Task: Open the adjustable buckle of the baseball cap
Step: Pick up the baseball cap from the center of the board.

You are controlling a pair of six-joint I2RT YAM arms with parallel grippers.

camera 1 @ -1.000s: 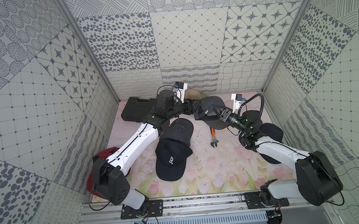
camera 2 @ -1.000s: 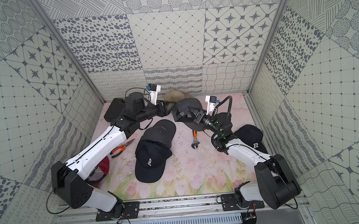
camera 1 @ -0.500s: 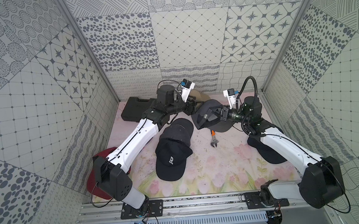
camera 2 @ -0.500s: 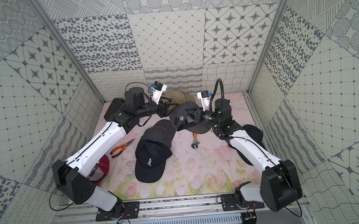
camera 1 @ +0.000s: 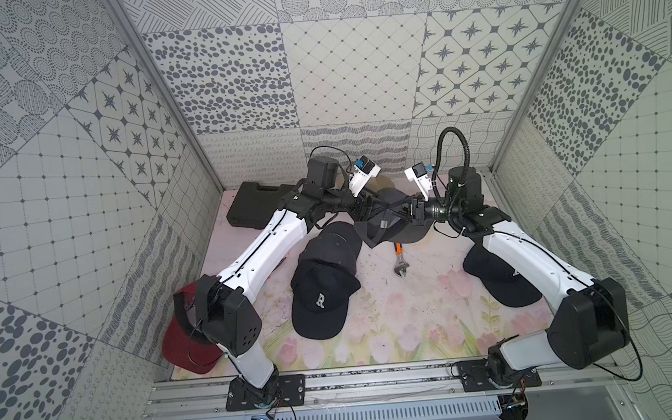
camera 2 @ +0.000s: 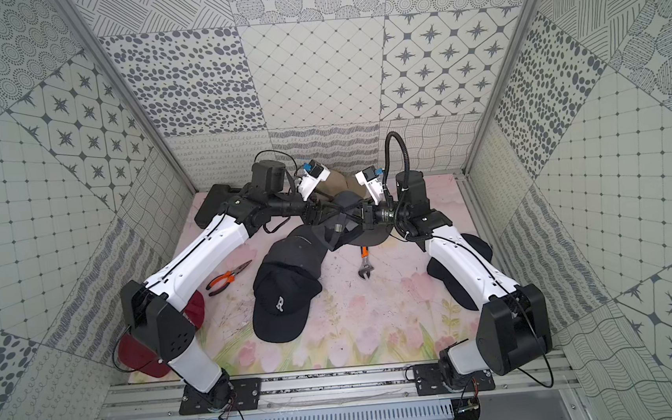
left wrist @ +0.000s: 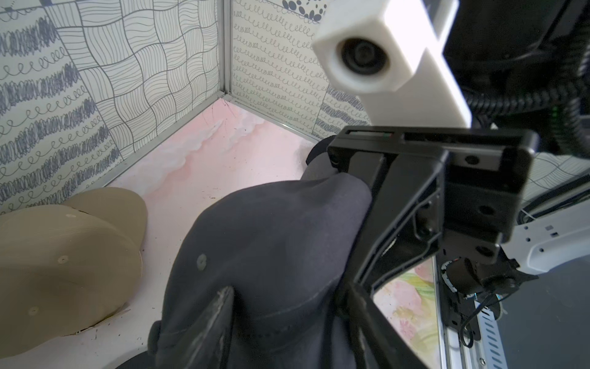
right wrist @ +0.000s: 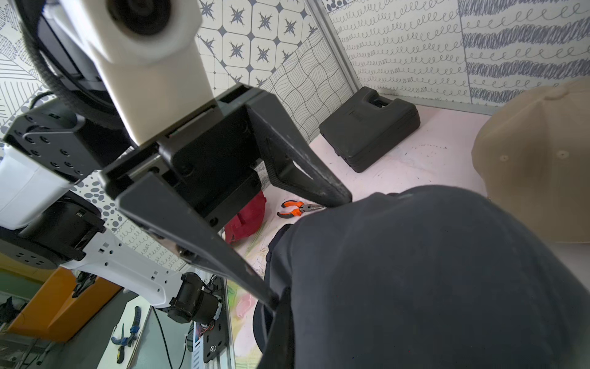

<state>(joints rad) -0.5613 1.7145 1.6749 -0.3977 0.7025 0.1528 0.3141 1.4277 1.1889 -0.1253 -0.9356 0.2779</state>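
Note:
The dark grey baseball cap hangs above the mat at the back middle, between both grippers. Its small metal buckle shows on the strap in both top views. My right gripper is shut on the cap's edge; in the left wrist view its fingers pinch the fabric. My left gripper stands open, one finger on the crown and the other at the strap. The cap lies between its jaws. In the right wrist view the cap partly hides my right gripper's jaws.
On the mat lie a black cap with a white R, a dark cap under the right arm, a red cap and a tan cap. Also there: a black case, a wrench and orange pliers.
The right arm has carried the cap a little to the left. The left gripper has closed in on the cap's back, its jaws narrowing a little.

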